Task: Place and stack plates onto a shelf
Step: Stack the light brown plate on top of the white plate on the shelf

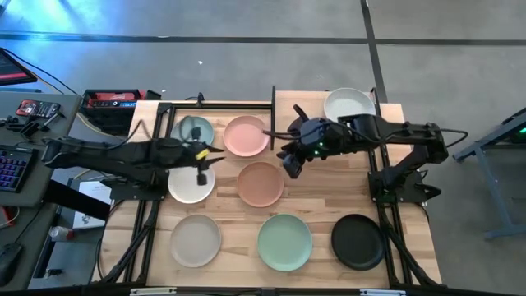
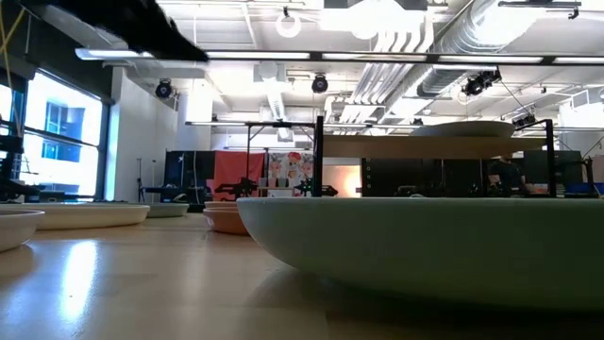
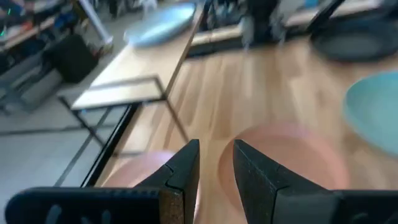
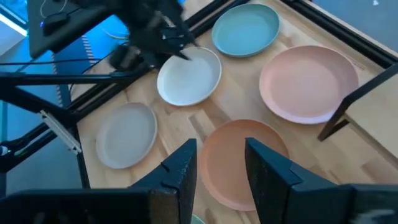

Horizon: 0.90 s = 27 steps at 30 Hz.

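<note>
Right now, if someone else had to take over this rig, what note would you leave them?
Left tool: open, empty, over the round matte white plate.
Right tool: open, empty, above the table just right of the pink plate and the terracotta plate.
Done: one pale plate lies on the raised light-wood shelf.
Left: seven plates on the tabletop: pale teal, pink, white, terracotta, light grey, mint green, black. All need placing and stacking on the shelf.
</note>
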{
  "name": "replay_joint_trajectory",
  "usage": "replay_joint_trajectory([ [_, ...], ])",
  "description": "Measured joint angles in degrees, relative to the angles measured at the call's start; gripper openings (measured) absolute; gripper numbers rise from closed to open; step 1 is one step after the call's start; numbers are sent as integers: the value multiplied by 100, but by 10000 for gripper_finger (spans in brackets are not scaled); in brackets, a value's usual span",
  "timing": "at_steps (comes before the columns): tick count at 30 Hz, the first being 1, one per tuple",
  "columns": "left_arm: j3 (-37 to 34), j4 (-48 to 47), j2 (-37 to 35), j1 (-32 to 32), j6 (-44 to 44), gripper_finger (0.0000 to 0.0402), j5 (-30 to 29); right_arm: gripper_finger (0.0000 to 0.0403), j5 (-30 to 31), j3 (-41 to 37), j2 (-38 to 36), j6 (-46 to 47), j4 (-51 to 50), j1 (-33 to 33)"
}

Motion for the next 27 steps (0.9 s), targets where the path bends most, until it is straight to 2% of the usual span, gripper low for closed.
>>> replay_joint_trajectory([
  [5,109,-19,753,536,744,86,365,113,381,0,0,-7,-21,153],
  [12,206,-20,1610,1149,1324,86,854,113,404,0,0,-10,-54,179],
  [27,215,543,3127,1606,1584,86,943,113,409,0,0,-20,-125,179],
])
